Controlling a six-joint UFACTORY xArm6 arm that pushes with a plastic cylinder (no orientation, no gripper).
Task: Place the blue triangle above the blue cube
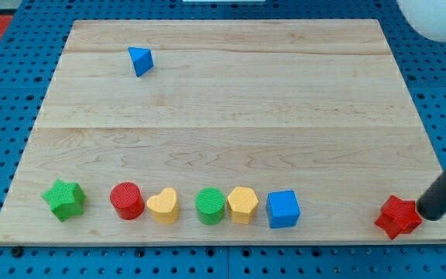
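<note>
The blue triangle (pixel 140 60) lies near the view's top left of the wooden board (pixel 231 132). The blue cube (pixel 283 209) sits in the row along the view's bottom, right of centre. My rod comes in from the view's right edge, and my tip (pixel 424 213) rests at the bottom right, touching the right side of the red star (pixel 398 217). The tip is far from the blue triangle and well to the right of the blue cube.
A row along the view's bottom holds a green star (pixel 64 199), a red cylinder (pixel 127 201), a yellow heart (pixel 163 206), a green cylinder (pixel 210 205) and a yellow hexagon (pixel 242 204). A blue pegboard (pixel 6 116) surrounds the board.
</note>
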